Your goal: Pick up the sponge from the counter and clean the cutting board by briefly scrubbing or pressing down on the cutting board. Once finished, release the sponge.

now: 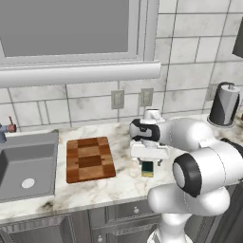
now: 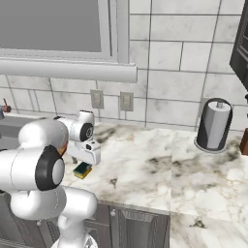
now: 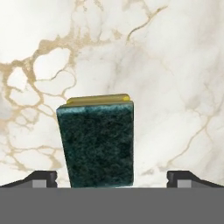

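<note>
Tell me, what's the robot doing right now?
Gripper open, poised over sponge. Sponge flat on counter, not gripped. Nothing in the way.

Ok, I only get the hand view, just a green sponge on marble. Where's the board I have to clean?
Observer: The checkered wooden cutting board lies on the counter to the sponge's left in the left base view, next to the sink.
Operator: Is the sponge touching it?
Observer: No, bare marble lies between them.
Operator: Anything else around?
Observer: A paper towel roll stands by the wall, far right.
Operator: Is my pincer above the sponge?
Observer: Yes, the pincer hangs open right over it.
</note>
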